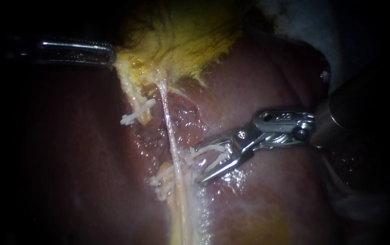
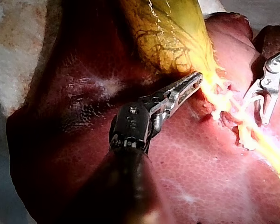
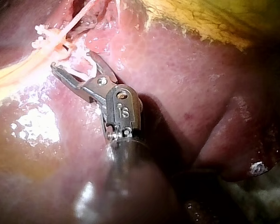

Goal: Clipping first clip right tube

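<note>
While the left tool [image 1: 111, 55], entering from 9 o'clock, has its jaws pressed together on the edge of the yellow, dark-veined gallbladder [image 1: 185, 41] at 11 o'clock in the endoscope view, the right tool [image 1: 198, 166] reaches in from 3 o'clock over the dark red liver [image 1: 272, 81]. Its jaws are spread yet pinching an open white V-shaped clip [image 1: 210, 148], one leg against each jaw. The task's thing, the thin pale right tube [image 1: 172, 136], runs taut from under the gallbladder at 12 o'clock down to 6 o'clock. The jaw tips lie just beside it on its 3 o'clock side, not yet around it.

The step in hand looks like the approach to placing the clip. By this reading the next move calls for sliding the spread jaws across until the tube sits between the clip's legs, clear of the liver beneath, and only then squeezing.

At the tube's 9 o'clock side a yellowish strand [image 1: 129, 90] carries a small white closed clip [image 1: 136, 113]. Pale white lumps [image 1: 163, 181] at 7 o'clock of the jaw tips are hard to read, either clips or shreds of tissue. Glare washes out the tube in both wrist views, both shafts fade into darkness at the edges, and whether the lower jaw touches the liver cannot be told
</note>
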`<state>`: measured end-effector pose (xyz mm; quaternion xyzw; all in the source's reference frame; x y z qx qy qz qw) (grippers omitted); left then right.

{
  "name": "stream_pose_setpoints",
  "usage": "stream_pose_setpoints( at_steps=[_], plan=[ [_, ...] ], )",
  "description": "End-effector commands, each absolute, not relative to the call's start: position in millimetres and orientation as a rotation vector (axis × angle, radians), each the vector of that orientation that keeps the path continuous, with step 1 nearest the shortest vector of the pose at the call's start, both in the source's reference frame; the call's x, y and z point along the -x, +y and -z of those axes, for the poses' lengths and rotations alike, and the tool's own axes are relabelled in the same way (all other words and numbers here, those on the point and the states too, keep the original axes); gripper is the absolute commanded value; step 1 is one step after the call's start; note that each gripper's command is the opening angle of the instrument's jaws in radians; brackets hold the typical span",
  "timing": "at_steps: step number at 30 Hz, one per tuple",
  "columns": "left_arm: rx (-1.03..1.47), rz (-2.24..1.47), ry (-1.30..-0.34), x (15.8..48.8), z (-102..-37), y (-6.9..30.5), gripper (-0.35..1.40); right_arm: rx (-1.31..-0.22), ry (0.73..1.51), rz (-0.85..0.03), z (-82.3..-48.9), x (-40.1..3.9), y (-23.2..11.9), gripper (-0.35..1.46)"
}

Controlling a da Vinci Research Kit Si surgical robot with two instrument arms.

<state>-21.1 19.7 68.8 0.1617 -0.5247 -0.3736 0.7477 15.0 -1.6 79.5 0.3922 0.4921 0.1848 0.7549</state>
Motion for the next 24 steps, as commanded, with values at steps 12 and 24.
stream_pose_setpoints(
  at_steps=[12, 24],
  plan=[
    [-0.353, 0.817, -1.148, 21.1, -68.9, 19.7, -0.35, -0.871, 1.075, -0.404, -77.0, -13.9, -1.2, 0.53],
    [-0.352, 0.816, -1.148, 21.0, -69.1, 19.7, -0.35, -0.874, 1.078, -0.425, -73.6, -13.7, -0.4, 0.53]
  ],
)
